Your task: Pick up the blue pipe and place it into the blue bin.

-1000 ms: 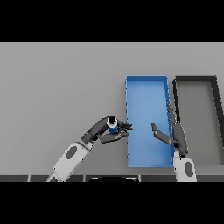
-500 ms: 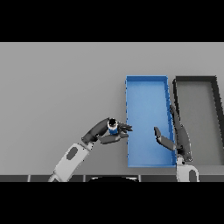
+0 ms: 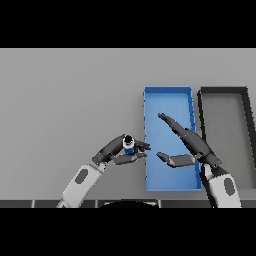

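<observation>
My left hand (image 3: 116, 152) was clamped on the blue pipe (image 3: 129, 145), held upright just outside the blue bin (image 3: 167, 96), which lay at three o'clock, my right hand (image 3: 187, 145) spread above it.

You've swung the right hand (image 3: 192, 145) out over the blue bin (image 3: 168, 95), fingers now stretched toward its middle. The left hand (image 3: 117, 152) with the blue pipe (image 3: 128, 144) has stayed in place.

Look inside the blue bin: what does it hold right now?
The blue bin shows only bare blue floor. The open right hand hangs over its lower half and hides part of it. The blue pipe is outside, held by the left hand beside the bin's left wall.
</observation>
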